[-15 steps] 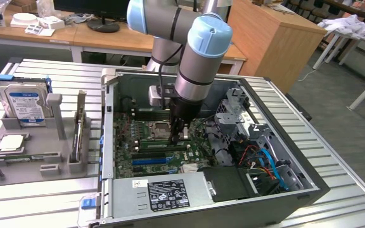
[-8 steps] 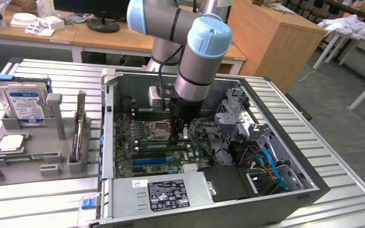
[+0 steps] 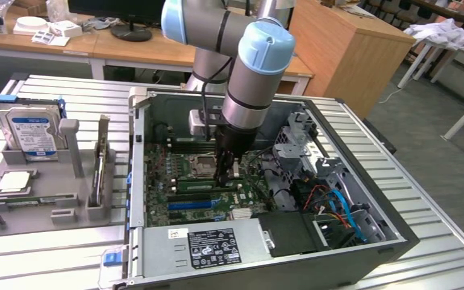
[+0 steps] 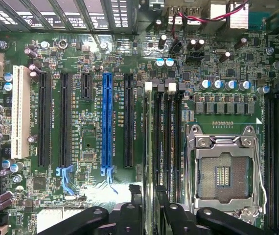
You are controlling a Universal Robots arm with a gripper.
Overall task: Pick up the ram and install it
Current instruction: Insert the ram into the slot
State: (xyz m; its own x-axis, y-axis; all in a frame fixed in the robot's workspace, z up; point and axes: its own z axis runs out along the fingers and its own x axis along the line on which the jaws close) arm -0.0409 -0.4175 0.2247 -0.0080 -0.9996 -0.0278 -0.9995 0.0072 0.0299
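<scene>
- Ram [image 4: 151, 147] stands on edge in one of the black memory slots [image 4: 177, 147], just beside the empty CPU socket [image 4: 226, 169]. Its contact edge faces down, the only way it can enter a slot.
- Whether it is pressed fully home I cannot judge. A white latch [image 4: 148, 86] sits at the slot's far end, but its position tells me little.
- Directly over the stick hangs the gripper [image 4: 151, 215], straddling it with one side of the hand on each face. I cannot tell whether it is clamped on or has let go.
- From the exterior view, the gripper [image 3: 228, 174] is at the centre of the frame, reaching straight down, which to my eye suits a push along the slot's line.
- Around it the computer case [image 3: 139, 181] lies on its side with the panel off, so the motherboard [image 4: 88, 132] faces up toward the arm.
- At the upper left of the exterior frame, well apart from the case, a hard drive [image 3: 32, 130] stands upright in a grey fixture [image 3: 31, 217], probably racked that way for gripping from above.
</scene>
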